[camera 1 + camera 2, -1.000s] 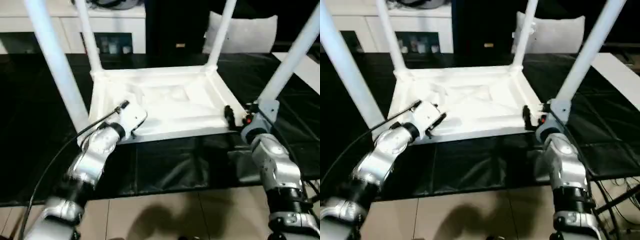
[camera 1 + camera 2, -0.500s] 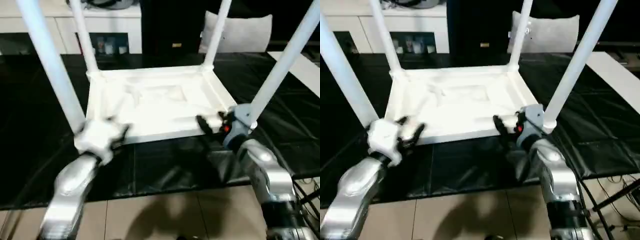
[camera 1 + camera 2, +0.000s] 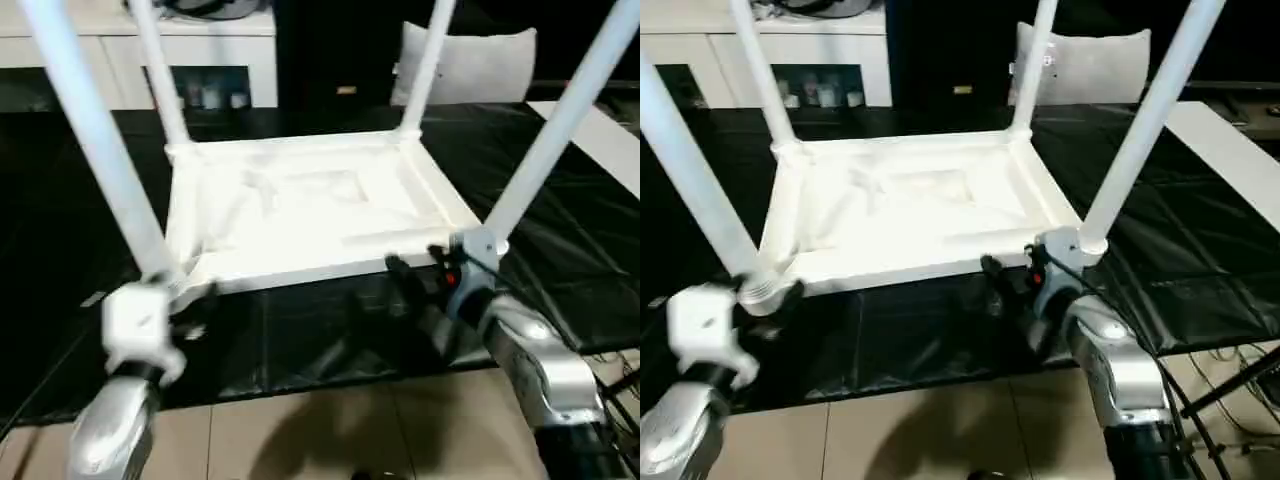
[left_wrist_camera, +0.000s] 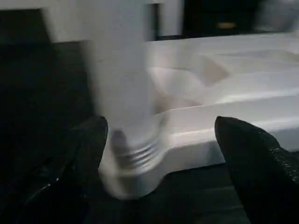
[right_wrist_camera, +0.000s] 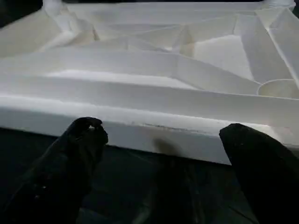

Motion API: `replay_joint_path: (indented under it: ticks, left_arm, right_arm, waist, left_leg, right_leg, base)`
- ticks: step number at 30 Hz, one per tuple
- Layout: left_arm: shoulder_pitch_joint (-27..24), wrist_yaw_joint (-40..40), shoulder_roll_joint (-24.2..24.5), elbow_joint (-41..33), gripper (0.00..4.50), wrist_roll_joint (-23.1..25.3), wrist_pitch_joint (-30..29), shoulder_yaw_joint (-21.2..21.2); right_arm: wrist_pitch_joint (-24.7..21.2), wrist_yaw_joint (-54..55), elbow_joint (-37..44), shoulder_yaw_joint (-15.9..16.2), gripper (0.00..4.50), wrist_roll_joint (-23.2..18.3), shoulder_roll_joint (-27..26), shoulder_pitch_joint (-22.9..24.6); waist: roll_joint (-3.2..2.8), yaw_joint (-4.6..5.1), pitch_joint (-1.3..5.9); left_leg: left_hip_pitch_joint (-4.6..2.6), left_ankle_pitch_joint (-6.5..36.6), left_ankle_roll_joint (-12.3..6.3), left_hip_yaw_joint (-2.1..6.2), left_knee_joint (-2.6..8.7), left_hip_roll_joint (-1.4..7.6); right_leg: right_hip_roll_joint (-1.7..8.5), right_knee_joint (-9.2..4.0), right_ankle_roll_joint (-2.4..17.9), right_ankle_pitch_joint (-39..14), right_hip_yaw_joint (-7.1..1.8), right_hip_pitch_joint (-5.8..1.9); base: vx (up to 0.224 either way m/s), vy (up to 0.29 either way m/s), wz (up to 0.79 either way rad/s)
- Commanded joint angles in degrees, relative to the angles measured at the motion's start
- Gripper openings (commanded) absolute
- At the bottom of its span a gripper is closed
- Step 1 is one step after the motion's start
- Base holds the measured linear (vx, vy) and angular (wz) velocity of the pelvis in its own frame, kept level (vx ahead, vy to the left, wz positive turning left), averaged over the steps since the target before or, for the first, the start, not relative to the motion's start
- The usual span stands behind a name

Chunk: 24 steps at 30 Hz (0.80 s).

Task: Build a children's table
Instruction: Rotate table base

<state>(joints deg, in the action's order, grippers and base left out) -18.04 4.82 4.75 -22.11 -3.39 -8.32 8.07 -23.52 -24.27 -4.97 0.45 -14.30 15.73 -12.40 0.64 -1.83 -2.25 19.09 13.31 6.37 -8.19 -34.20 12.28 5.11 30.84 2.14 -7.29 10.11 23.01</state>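
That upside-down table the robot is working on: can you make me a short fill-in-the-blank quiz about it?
1. The tabletop lies upside down on a work table with a ____ cover.
2. The number of legs standing up from its corners is ____.
3. In the left wrist view, the base of a leg stands between the open fingers of the ____ gripper.
4. The right gripper is ____, facing the tabletop's near edge.

Missing words: black; four; left; open

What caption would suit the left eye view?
Upside-down white table on a black-covered bench, four legs up, with both open grippers at its near edge.
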Motion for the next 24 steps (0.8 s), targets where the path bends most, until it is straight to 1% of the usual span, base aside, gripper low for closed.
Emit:
replay_joint_path:
  ticks: [1, 2, 3, 4, 5, 6, 7, 8, 9, 10, 11, 12, 13, 14, 15, 16, 17, 18, 19, 20, 21, 22, 23, 24]
  left_arm:
    - [-0.4, -1.4, -0.5, 0.5, 4.27, -0.4, 0.7, 1.5]
    - [-0.1, -1.1, 0.1, 2.6, 4.27, -0.6, 1.7, 2.2]
    - [-0.1, -1.1, 0.1, 2.6, 4.27, -0.6, 1.7, 2.2]
    - [0.7, -0.6, 0.8, 5.2, 4.27, -1.1, 2.9, 3.1]
    - [2.4, 0.2, 2.2, 8.9, 4.27, -1.5, 4.5, 4.2]
    - [4.2, 1.1, 3.3, 12.0, 4.33, -2.1, 6.0, 5.1]
    - [6.8, 2.6, 4.9, 16.0, 4.41, -3.2, 7.5, 6.2]
    - [9.0, 4.1, 6.0, 18.8, 4.46, -4.0, 8.1, 6.6]
    - [9.9, 4.7, 6.4, 19.8, 4.46, -4.3, 8.3, 6.7]
    - [10.4, 5.2, 6.7, 20.5, 4.46, -4.5, 8.4, 6.8]
    - [11.5, 5.9, 7.1, 21.7, 4.46, -4.8, 8.5, 6.9]
    - [15.9, 7.5, 9.7, 26.6, 4.46, -4.2, 8.3, 6.8]
    - [15.9, 7.5, 9.7, 26.6, 4.46, -4.2, 8.3, 6.8]
    - [17.5, 7.7, 10.4, 28.1, 4.46, -3.9, 8.1, 6.8]
    - [20.1, 7.8, 11.6, 28.5, 4.46, -3.5, 6.7, 6.4]
    - [21.4, 8.0, 11.9, 28.0, 4.46, -4.0, 5.4, 6.4]
    - [23.3, 8.5, 12.5, 27.6, 4.46, -4.7, 3.8, 6.2]
    - [23.9, 8.8, 12.7, 27.5, 4.46, -4.9, 3.4, 6.1]
    - [25.3, 10.0, 13.5, 26.4, 4.46, -5.6, 2.4, 5.7]
    - [26.3, 11.5, 14.0, 26.3, 4.46, -6.6, 1.7, 5.5]
    - [27.3, 12.9, 14.5, 26.1, 4.46, -7.5, 1.3, 5.4]
    - [27.3, 12.9, 14.5, 26.1, 4.46, -7.5, 1.3, 5.4]
    - [28.1, 13.8, 14.8, 26.6, 4.46, -8.1, 1.4, 5.3]
    - [29.6, 15.3, 15.2, 27.8, 4.46, -9.1, 1.2, 5.2]
  right_arm:
    - [-0.2, -0.3, 0.9, -0.1, 4.5, 0.0, 0.3, 0.4]
    - [-0.4, -0.1, 1.0, -0.2, 4.5, 0.1, 0.3, 0.5]
    - [-0.4, -0.1, 1.0, -0.2, 4.5, 0.1, 0.3, 0.5]
    - [-0.6, 0.1, 1.1, -0.2, 4.5, 0.2, 0.3, 0.4]
    - [-0.6, 0.6, 0.9, -0.2, 4.5, 0.6, 0.1, 0.3]
    - [-0.6, 0.8, 0.6, -0.1, 4.5, 0.9, 0.0, 0.1]
    - [-0.4, 0.6, 0.2, 0.1, 4.5, 1.0, -0.1, -0.1]
    - [-1.2, 1.1, -0.1, 0.1, 4.5, 1.1, -0.2, -0.2]
    - [-1.7, 1.3, -0.2, 0.0, 4.5, 1.1, -0.2, -0.3]
    - [-2.1, 1.6, -0.2, 0.0, 4.5, 1.1, -0.3, -0.3]
    - [-2.7, 2.0, -0.3, -0.1, 4.5, 1.1, -0.3, -0.4]
    - [-3.7, 1.9, -1.1, -0.1, 4.5, 0.9, -0.4, -0.8]
    - [-3.7, 1.9, -1.1, -0.1, 4.5, 0.9, -0.4, -0.8]
    - [-3.3, 1.4, -1.4, 0.2, 4.5, 1.0, -0.2, -1.0]
    - [-3.2, 1.7, -2.3, 0.0, 4.5, 1.3, -0.3, -1.3]
    - [-3.3, 1.8, -2.7, -0.1, 4.5, 1.3, -0.3, -1.5]
    - [-3.5, 2.1, -3.3, -0.3, 4.5, 1.5, -0.3, -1.8]
    - [-3.6, 2.3, -3.4, -0.3, 4.5, 1.6, -0.3, -1.9]
    - [-3.8, 2.4, -3.9, -0.6, 4.5, 1.5, -0.2, -2.2]
    - [-4.0, 2.2, -4.1, -0.7, 4.5, 1.6, -0.1, -2.4]
    - [-4.1, 2.2, -4.4, -0.8, 4.5, 1.7, 0.1, -2.7]
    - [-4.1, 2.2, -4.4, -0.8, 4.5, 1.7, 0.1, -2.7]
    - [-4.2, 2.2, -4.6, -0.9, 4.5, 1.7, 0.3, -2.9]
    - [-4.2, 2.3, -5.6, -1.2, 4.5, 1.9, 0.4, -3.4]
  waist:
    - [-0.38, 0.15, 2.44]
    - [-0.28, 0.08, 2.4]
    - [-0.32, 0.12, 2.44]
    - [-0.19, 0.13, 2.45]
    - [-0.07, 0.05, 2.43]
    - [-0.17, -0.06, 2.46]
    - [-0.36, -0.13, 2.49]
    - [-0.47, -0.2, 2.51]
    - [-0.4, -0.28, 2.5]
    - [-0.5, -0.26, 2.58]
    - [-0.56, -0.23, 2.51]
    - [-0.21, -0.23, 2.74]
    - [-0.37, -0.38, 2.72]
    - [-0.52, -0.39, 2.79]
    - [-0.14, -0.48, 2.94]
    - [0.06, -0.64, 3.02]
    - [-0.11, -0.67, 3.04]
    - [-0.22, -0.81, 3.16]
    - [-0.08, -0.96, 3.28]
    - [-0.09, -1.0, 3.36]
    - [0.06, -1.17, 3.5]
    - [0.49, -1.33, 3.52]
    - [0.34, -1.36, 3.5]
    - [0.47, -1.3, 3.48]
  left_leg:
    - [0.94, 16.9, -3.93, -0.34, 3.88, 0.15]
    - [0.94, 16.5, -4.26, -0.37, 3.75, -0.23]
    - [0.92, 16.5, -4.24, -0.31, 3.8, -0.16]
    - [0.95, 16.4, -4.25, -0.28, 3.85, -0.07]
    - [0.93, 16.3, -4.36, -0.3, 3.77, -0.21]
    - [0.78, 16.0, -4.44, -0.27, 3.77, -0.46]
    - [0.7, 16.0, -4.41, -0.22, 3.81, -0.45]
    - [0.64, 15.9, -4.36, -0.15, 3.87, -0.46]
    - [0.78, 15.8, -4.1, 0.11, 4.18, -0.09]
    - [0.54, 16.1, -3.81, 0.1, 4.24, 0.17]
    - [0.68, 16.3, -3.52, 0.26, 4.46, 0.43]
    - [0.63, 15.8, -3.39, 0.14, 4.41, 0.44]
    - [0.51, 15.5, -3.57, 0.05, 4.38, 0.17]
    - [0.63, 15.1, -3.46, 0.23, 4.61, 0.46]
    - [0.79, 14.1, -3.32, 0.19, 4.6, 0.68]
    - [0.59, 12.9, -3.19, 0.03, 4.51, 0.74]
    - [0.69, 12.3, -3.02, 0.01, 4.56, 0.82]
    - [0.63, 10.9, -2.94, -0.07, 4.49, 0.93]
    - [0.67, 9.2, -2.93, -0.09, 4.42, 0.94]
    - [0.82, 8.2, -2.97, -0.08, 4.42, 1.01]
    - [0.89, 6.2, -3.17, -0.21, 4.28, 1.06]
    - [0.91, 4.7, -3.49, -0.38, 4.21, 0.99]
    - [0.94, 4.2, -3.59, -0.41, 4.18, 0.99]
    - [1.05, 3.6, -3.76, -0.57, 4.11, 0.92]
  right_leg:
    - [2.24, -5.93, -4.4, -32.6, -1.71, -2.76]
    - [2.2, -6.24, -5.2, -33.6, -1.61, -2.62]
    - [2.19, -6.14, -5.3, -33.6, -1.63, -2.65]
    - [2.2, -6.14, -5.4, -33.4, -1.64, -2.67]
    - [2.15, -6.22, -5.6, -33.4, -1.61, -2.61]
    - [2.08, -6.25, -6.0, -33.7, -1.61, -2.5]
    - [2.07, -6.17, -5.9, -33.5, -1.63, -2.47]
    - [2.1, -6.25, -6.1, -33.2, -1.62, -2.56]
    - [2.38, -5.92, -5.5, -32.3, -1.78, -2.81]
    - [2.44, -5.75, -5.0, -31.7, -1.93, -2.72]
    - [2.66, -5.52, -4.0, -30.7, -2.09, -2.91]
    - [2.79, -5.18, -3.2, -29.5, -2.37, -2.89]
    - [2.69, -5.21, -3.2, -29.8, -2.47, -2.72]
    - [2.96, -4.7, -2.2, -28.5, -2.71, -2.98]
    - [3.19, -4.38, -1.6, -27.1, -2.87, -3.23]
    - [3.3, -4.03, -0.6, -26.3, -3.12, -3.04]
    - [3.41, -3.73, 0.0, -25.6, -3.28, -3.14]
    - [3.46, -3.48, 1.1, -24.0, -3.49, -3.12]
    - [3.51, -2.97, 2.2, -21.9, -3.64, -3.25]
    - [3.51, -2.68, 2.7, -20.6, -3.74, -3.38]
    - [3.57, -2.16, 3.9, -18.0, -3.94, -3.45]
    - [3.55, -1.68, 4.9, -16.8, -4.11, -3.45]
    - [3.51, -1.58, 5.2, -16.2, -4.21, -3.44]
    - [3.48, -1.46, 5.4, -15.8, -4.33, -3.49]
  base:
    - [0.0, 0.0, 0.0]
    - [0.0, 0.0, 0.0]
    - [0.0, 0.0, 0.0]
    - [0.0, 0.0, 0.0]
    - [0.0, 0.0, 0.0]
    - [0.0, 0.0, 0.0]
    - [0.0, 0.0, 0.0]
    - [0.0, 0.0, 0.0]
    - [0.0, 0.0, 0.0]
    - [0.0, 0.0, 0.0]
    - [0.0, 0.0, 0.0]
    - [0.0, 0.0, 0.0]
    - [0.0, 0.0, 0.0]
    - [0.0, 0.0, 0.0]
    - [0.0, 0.0, 0.0]
    - [0.0, 0.0, 0.0]
    - [0.0, 0.0, 0.0]
    - [0.0, 0.0, 0.0]
    - [0.0, 0.0, 0.0]
    - [0.0, 0.0, 0.0]
    - [0.0, 0.0, 0.0]
    - [0.0, 0.0, 0.0]
    - [0.0, 0.0, 0.0]
    - [0.0, 0.0, 0.0]
